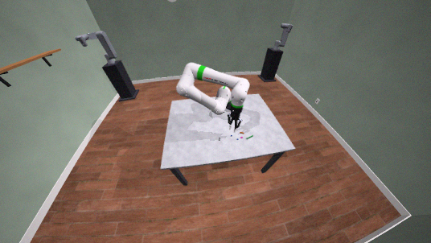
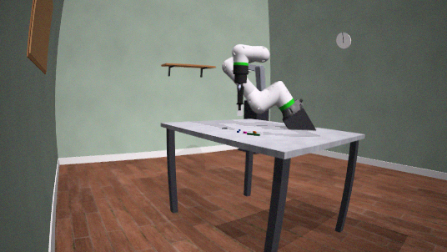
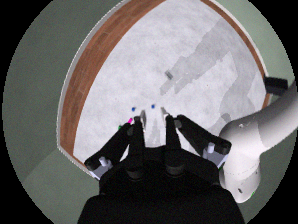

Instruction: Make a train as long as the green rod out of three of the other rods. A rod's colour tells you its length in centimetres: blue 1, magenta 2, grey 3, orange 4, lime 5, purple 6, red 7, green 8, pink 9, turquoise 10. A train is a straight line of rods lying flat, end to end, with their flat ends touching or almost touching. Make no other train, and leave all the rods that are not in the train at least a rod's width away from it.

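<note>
The green rod point(image 1: 249, 137) point(image 2: 253, 134) lies on the table point(image 1: 181, 153), rightmost of the rods in the top view. An orange rod point(image 1: 241, 133) point(image 2: 254, 132) lies behind it; the wrist view does not show it. A magenta rod point(image 1: 241, 137) point(image 2: 245, 133) point(image 3: 130, 121) lies left of the green one. One blue rod point(image 1: 237, 139) point(image 3: 133, 109) lies beside the magenta rod; another blue rod point(image 1: 231, 136) point(image 3: 153, 106) lies further left. A grey rod point(image 1: 219, 139) point(image 2: 224, 128) point(image 3: 169, 75) lies apart at the left. My gripper point(image 1: 232, 129) point(image 2: 239, 113) point(image 3: 153, 113) is partly open and empty, above the table.
The arm's base point(image 2: 298, 118) stands on the table behind the rods. The magenta, orange and green rods and one blue rod lie in a loose group with gaps between them. The table's front edge point(image 1: 225, 161) is nearer to the top view than the rods.
</note>
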`<state>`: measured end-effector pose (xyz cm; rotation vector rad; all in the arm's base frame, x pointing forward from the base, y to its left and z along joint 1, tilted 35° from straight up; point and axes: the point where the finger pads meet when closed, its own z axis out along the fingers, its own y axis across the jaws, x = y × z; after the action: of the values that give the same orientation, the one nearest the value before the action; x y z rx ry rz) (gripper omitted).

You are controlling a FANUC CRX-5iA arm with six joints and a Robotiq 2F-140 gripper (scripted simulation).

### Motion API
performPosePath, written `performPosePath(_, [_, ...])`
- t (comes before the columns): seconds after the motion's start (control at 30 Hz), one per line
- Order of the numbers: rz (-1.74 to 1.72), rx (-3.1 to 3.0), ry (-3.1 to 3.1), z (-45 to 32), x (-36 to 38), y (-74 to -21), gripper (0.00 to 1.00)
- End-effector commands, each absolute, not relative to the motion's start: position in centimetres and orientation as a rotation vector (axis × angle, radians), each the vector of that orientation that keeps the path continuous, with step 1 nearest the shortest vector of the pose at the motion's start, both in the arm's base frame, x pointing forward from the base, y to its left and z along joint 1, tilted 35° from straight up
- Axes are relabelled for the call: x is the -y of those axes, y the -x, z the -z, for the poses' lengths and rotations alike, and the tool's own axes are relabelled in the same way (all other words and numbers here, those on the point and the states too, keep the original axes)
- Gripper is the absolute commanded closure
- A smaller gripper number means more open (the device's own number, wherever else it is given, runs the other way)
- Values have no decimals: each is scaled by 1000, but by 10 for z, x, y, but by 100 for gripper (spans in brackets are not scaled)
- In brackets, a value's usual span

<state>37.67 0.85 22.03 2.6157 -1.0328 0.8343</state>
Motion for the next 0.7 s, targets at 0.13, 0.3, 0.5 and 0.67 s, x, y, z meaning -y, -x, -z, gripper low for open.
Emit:
performPosePath(0.13, [-835, 1033, -2616, -221, -9, -376, 0])
performPosePath(0.3, [-835, 1033, -2616, -221, -9, -376, 0])
performPosePath(0.5, [-835, 1033, -2616, -221, -9, -376, 0])
performPosePath(0.67, [-840, 1070, -2608, -221, -8, -377, 0])
